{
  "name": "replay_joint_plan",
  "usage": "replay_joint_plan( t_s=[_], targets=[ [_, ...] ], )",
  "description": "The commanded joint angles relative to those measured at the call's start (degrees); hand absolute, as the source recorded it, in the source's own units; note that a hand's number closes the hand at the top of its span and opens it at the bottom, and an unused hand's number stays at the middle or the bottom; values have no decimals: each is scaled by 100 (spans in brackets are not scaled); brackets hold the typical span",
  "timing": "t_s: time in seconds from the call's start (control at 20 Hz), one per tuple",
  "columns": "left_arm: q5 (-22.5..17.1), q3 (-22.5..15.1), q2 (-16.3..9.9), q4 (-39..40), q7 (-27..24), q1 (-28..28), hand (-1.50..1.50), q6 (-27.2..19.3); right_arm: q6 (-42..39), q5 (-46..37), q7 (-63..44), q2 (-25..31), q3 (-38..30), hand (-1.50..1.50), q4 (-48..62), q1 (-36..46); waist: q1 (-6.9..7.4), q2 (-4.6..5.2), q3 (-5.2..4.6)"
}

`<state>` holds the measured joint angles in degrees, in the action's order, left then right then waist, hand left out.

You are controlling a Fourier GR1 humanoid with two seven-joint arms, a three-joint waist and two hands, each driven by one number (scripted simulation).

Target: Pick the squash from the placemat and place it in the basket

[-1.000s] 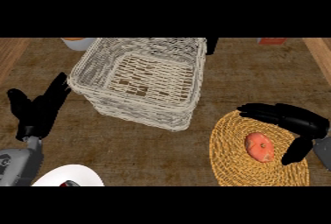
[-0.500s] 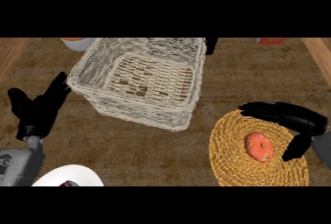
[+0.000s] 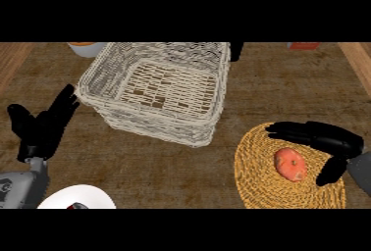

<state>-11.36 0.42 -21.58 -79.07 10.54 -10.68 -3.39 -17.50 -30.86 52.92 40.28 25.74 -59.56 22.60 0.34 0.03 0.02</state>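
So the small orange-red squash (image 3: 290,164) was lying on the round woven straw placemat (image 3: 262,186) at the right side of the brown worktop (image 3: 145,166), a bit right of the mat's middle. My black right hand (image 3: 324,138) was arched over it — fingers stretched across just above the squash, thumb hanging down on its right side, nothing closed on it and I couldn't see any contact.

My guess on handling: it looked small, rounded and smooth-skinned, so probably light and stiff enough not to squash (ha), but likely to roll or slip out if I only caught it at the tips. I figured the best hold was across its middle, fingers on the far-left flank and thumb on the right, wrapping round the widest part.

The white wicker basket (image 3: 116,81) sat well apart from the mat, up and to the left, with its open top showing. My black left hand (image 3: 42,128) was resting open at the left edge — fingers up. A white plate (image 3: 87,196) peeked in at the bottom.
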Motion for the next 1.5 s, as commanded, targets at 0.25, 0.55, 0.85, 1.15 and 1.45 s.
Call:
replay_joint_plan(
  t_s=[0.25, 0.55, 0.85, 1.15, 1.45],
  targets=[
    [231, 157, 167, -142, 205, -103, 0, 57, 48, -576, 654, -236, -247, -150, 335, -85, -16, 0, -1],
    [235, 362, 142, 224, 32, -57, 0, 332, 406, -1033, 712, -285, -152, 150, 207, -284, -37, -2, -2],
    [205, 505, 172, 152, -123, 81, 0, 491, 835, -1513, 500, -599, -38, 150, -14, -492, -29, -4, -3],
    [378, 444, 257, -164, 66, 98, 0, 352, 928, -1770, 702, -714, -89, 150, 270, -289, -11, -2, -1],
    [338, 463, 232, -110, 246, 89, 0, 268, 773, -1830, -2250, -2670, 107, 150, -403, -639, -217, -126, -53]
  ],
)
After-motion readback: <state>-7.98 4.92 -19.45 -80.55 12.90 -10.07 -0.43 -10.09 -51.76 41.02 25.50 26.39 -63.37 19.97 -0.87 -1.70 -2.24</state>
